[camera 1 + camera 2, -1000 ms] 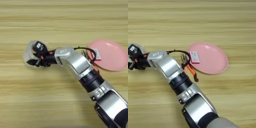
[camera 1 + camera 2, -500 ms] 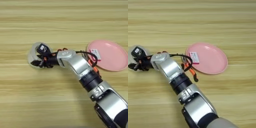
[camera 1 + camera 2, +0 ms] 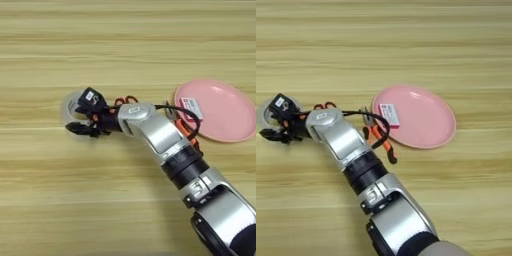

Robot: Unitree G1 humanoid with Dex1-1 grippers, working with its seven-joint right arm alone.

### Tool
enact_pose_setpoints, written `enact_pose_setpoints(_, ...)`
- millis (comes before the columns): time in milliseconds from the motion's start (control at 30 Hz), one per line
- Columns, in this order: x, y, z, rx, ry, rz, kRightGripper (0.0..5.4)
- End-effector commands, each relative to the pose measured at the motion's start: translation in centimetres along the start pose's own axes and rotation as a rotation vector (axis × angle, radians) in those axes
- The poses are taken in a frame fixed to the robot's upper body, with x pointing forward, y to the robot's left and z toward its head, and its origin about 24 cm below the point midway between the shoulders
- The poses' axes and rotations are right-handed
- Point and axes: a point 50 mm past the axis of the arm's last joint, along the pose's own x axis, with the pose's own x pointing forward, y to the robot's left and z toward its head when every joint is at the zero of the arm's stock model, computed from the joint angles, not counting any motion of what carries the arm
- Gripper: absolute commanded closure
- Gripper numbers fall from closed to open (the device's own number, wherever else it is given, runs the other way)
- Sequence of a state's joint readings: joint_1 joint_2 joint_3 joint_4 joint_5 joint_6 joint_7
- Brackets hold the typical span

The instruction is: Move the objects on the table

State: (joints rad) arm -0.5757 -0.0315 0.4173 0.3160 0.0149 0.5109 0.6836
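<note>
half of clear tape roll point(image 3: 74, 106) hidden under my end effector point(image 3: 84, 119), fingers spread at its rim on counter point(image 3: 125, 45). my forearm covers part of pliers point(image 3: 379, 138). roll sits further right than before.

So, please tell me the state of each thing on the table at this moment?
Clear tape roll: lying flat on the table, the right gripper over it, grip not readable.
Pliers: lying on the table beside the plate, partly under the forearm.
Pink plate: flat on the table, holding the piece.
Pink-and-white piece: lying inside the plate, near its left rim.
</note>
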Motion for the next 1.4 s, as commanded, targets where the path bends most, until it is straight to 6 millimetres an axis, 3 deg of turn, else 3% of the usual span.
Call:
enact_pose_setpoints(33,-1.3,-1.0,4.8,-0.118,-0.149,-0.057,1.85)
enact_pose_setpoints(300,-3.6,-1.8,7.7,-0.186,-0.302,-0.169,1.12)
enact_pose_setpoints(567,-7.1,-2.2,6.9,-0.231,-0.478,-0.385,0.39)
enact_pose_setpoints(633,-8.0,-2.4,6.5,-0.208,-0.518,-0.430,0.10)
enact_pose_setpoints(800,-10.0,-2.8,5.0,-0.134,-0.616,-0.561,0.03)
enact_pose_setpoints(967,-9.9,-1.5,1.4,-0.084,-0.671,-0.787,0.03)
enact_pose_setpoints(1067,-10.9,-1.1,0.5,-0.090,-0.709,-0.922,0.03)
enact_pose_setpoints(1200,-12.9,-1.4,-1.3,-0.023,-0.701,-1.036,0.03)
enact_pose_setpoints(1400,-14.5,-1.2,-4.3,0.028,-0.614,-1.120,0.03)
